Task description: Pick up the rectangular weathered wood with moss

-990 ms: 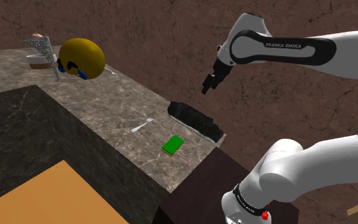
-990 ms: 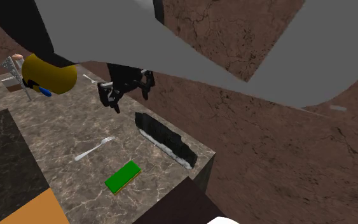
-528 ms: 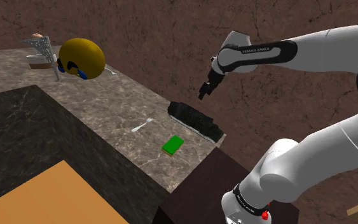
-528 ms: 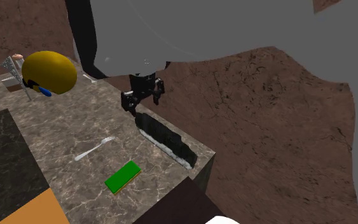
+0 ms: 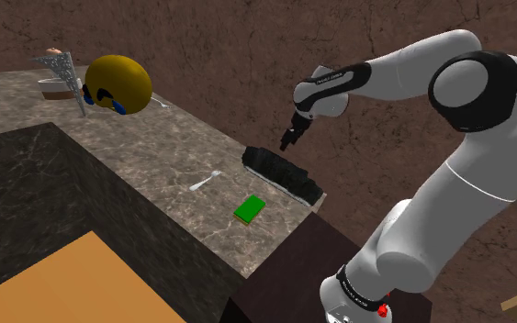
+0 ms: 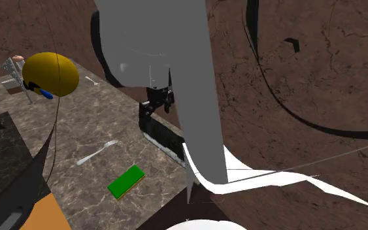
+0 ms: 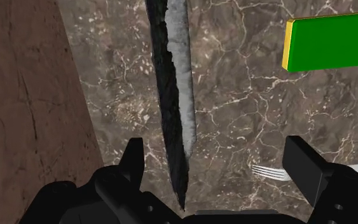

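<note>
A long, dark, rough-edged slab, the weathered wood point(image 5: 284, 173), lies along the marble counter's edge nearest the brown wall; it also appears as a dark strip point(image 6: 165, 137) and as a narrow black and grey piece point(image 7: 174, 95). My black gripper point(image 5: 288, 140) hangs just above the wood's far end, open, nothing between its fingers. In the wrist view the gripper point(image 7: 225, 172) has its fingers spread apart, the wood's end lying between them, closer to one finger point(image 7: 133, 162), untouched. The gripper point(image 6: 157, 104) sits partly behind the grey arm.
A green flat block point(image 5: 250, 208) and a silver fork point(image 5: 205, 180) lie on the marble counter point(image 5: 155, 147) beside the wood. A yellow helmet-like ball point(image 5: 118, 84) and a metal rack point(image 5: 61, 66) stand at the far end. A dark raised block point(image 5: 36, 193) borders the counter.
My gripper has moved down and toward the shoulder view's left, from above the floor to just over the wood's far end. Fingers stay open. Nothing on the counter moved.
</note>
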`<control>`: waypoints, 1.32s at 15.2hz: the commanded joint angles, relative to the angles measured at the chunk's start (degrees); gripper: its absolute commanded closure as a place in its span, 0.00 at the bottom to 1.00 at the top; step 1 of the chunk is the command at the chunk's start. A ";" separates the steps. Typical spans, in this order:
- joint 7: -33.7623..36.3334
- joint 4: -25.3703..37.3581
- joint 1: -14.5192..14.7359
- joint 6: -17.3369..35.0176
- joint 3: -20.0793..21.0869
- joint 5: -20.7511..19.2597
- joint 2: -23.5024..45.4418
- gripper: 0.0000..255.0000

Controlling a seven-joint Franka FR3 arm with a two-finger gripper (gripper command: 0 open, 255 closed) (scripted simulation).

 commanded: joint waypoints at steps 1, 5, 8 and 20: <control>-5.11 2.59 -0.52 1.23 -0.54 4.87 5.67 0.00; -11.92 7.46 -3.26 1.84 0.76 11.65 14.11 0.00; -13.19 7.06 -3.82 3.61 1.50 13.31 15.84 0.00; -15.16 6.82 -4.72 6.09 2.75 15.97 18.63 1.00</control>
